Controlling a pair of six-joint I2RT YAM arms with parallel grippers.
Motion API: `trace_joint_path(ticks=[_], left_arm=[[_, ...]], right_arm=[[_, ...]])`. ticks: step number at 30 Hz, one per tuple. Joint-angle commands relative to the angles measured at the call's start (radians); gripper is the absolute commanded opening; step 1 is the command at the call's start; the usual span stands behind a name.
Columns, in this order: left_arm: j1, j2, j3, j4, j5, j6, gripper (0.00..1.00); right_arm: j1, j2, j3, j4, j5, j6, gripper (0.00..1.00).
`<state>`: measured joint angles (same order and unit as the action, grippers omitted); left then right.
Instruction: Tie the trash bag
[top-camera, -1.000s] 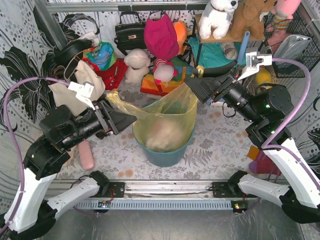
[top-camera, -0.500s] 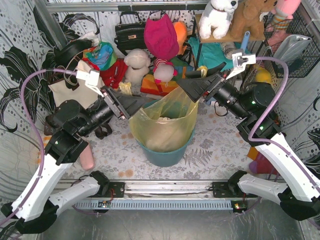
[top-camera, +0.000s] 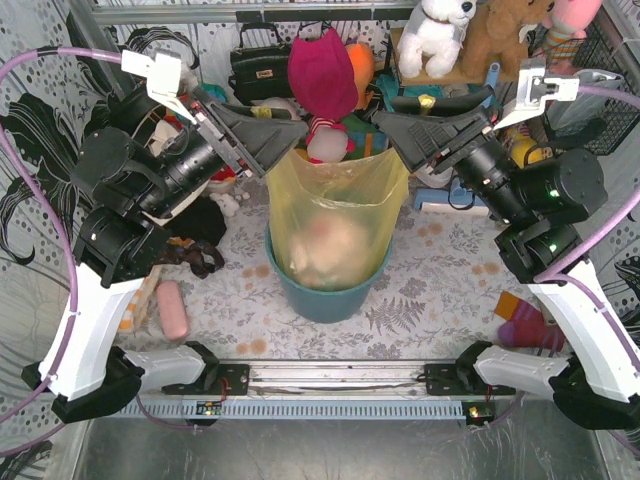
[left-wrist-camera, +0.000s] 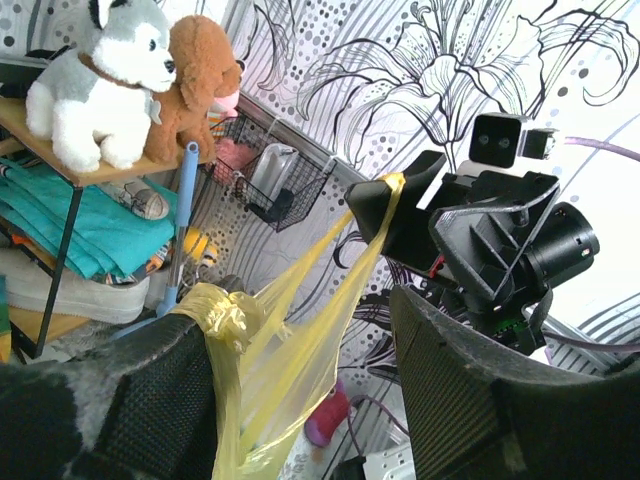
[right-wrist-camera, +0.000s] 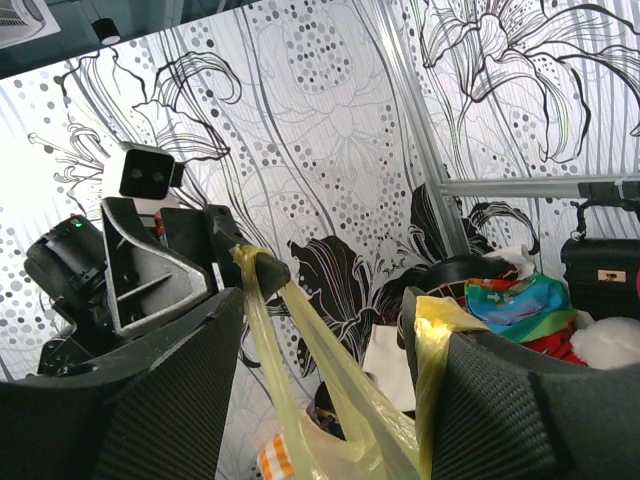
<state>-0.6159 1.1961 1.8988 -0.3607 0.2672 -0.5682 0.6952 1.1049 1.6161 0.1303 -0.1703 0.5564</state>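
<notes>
The trash bag (top-camera: 335, 195), thin yellow-green plastic, stands pulled up out of the round teal bin (top-camera: 330, 300), with pale crumpled paper (top-camera: 322, 252) showing through it. Its mouth is stretched between my two raised grippers. My left gripper (top-camera: 285, 140) is open, and a bunched corner of the bag (left-wrist-camera: 222, 312) is hooked over one finger (left-wrist-camera: 150, 390). My right gripper (top-camera: 392, 130) is also open, with the opposite edge of the bag (right-wrist-camera: 432, 335) draped over one finger (right-wrist-camera: 520, 420). In each wrist view (left-wrist-camera: 300, 310) (right-wrist-camera: 322, 300) taut plastic runs across to the other gripper's fingertip.
Soft toys (top-camera: 322, 75), a black handbag (top-camera: 258, 68) and clothes crowd the back behind the bin. A shelf with plush animals (top-camera: 440, 35) stands back right beside a wire basket (top-camera: 590, 90). A pink object (top-camera: 172, 308) lies front left and a purple sock (top-camera: 525, 328) front right.
Both arms have risen, the left much more than the right. The bag's mouth has come up with them, and the bag now stands taller and tauter.
</notes>
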Motion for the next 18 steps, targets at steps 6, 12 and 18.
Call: trace_joint_path(ticks=[6,12,18], left_arm=[[0.006,-0.083,-0.24,0.109,0.046,-0.02,0.68],[0.019,-0.156,-0.395,0.131,0.009,-0.063,0.68],[0.031,-0.064,-0.156,0.057,0.049,-0.02,0.68]], right_arm=[[-0.002,-0.057,-0.166,0.058,0.003,0.044,0.64],[-0.002,-0.039,-0.251,0.124,-0.021,0.113,0.64],[-0.002,0.082,-0.031,0.124,-0.081,0.097,0.61]])
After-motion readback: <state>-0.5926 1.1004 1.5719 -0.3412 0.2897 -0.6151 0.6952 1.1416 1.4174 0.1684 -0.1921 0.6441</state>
